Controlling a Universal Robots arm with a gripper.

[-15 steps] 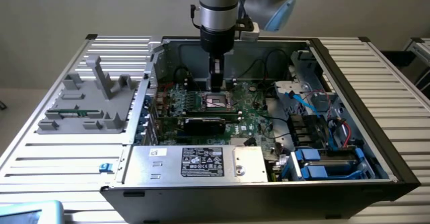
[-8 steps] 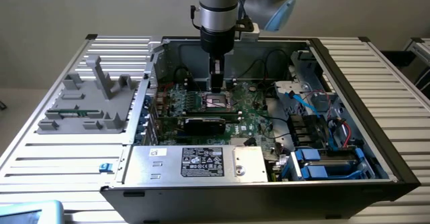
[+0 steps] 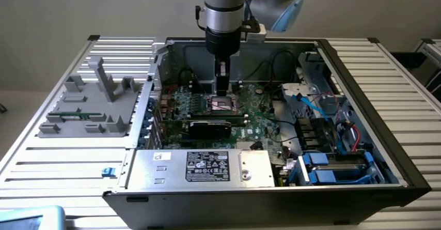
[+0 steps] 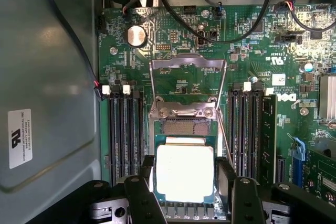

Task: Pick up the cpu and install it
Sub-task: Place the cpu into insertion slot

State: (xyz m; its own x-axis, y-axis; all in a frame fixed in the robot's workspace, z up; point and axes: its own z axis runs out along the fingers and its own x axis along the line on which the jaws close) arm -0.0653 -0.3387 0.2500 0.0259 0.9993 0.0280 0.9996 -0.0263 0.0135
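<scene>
The cpu [image 4: 185, 169], a flat square chip with a shiny silver top, sits between my two black fingers [image 4: 148, 179], which press on its two opposite sides. My gripper [image 4: 186, 182] is shut on it. It hangs just over the dark socket [image 4: 184, 126], covering most of it, and the socket's metal frame [image 4: 188, 64] is flipped up and open behind. In the exterior view my gripper [image 3: 222, 96] reaches straight down into the open computer case, low over the socket [image 3: 224, 106] on the green motherboard [image 3: 262, 116].
Black memory slots [image 4: 123, 129] flank the socket on both sides, and black cables [image 4: 226, 30] loop across the board beyond it. A graphics card [image 3: 210, 126] and the silver power supply [image 3: 200, 167] lie nearer the camera. A grey tray [image 3: 90, 106] rests outside the case on the exterior view's left.
</scene>
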